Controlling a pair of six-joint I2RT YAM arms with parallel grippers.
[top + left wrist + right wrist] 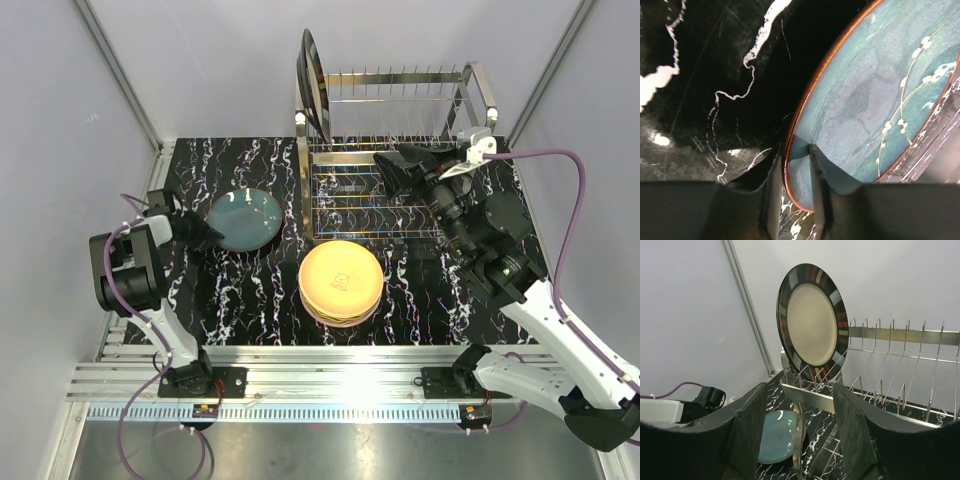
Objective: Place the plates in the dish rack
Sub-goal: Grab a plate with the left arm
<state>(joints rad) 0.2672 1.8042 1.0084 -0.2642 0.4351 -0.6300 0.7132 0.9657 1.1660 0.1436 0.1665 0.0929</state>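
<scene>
Right jaws face rack (900,334) holding dark plate (812,322)

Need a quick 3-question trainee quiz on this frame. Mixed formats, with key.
1. True or false: the dark-rimmed plate stands upright in the dish rack.
2. The left fingers straddle the rim of: A) the blue plate B) the dish rack C) the dark-rimmed plate.
3. Short answer: what do the right fingers hold?
Key: 1 true; 2 A; 3 nothing, they are open over the rack.
</scene>
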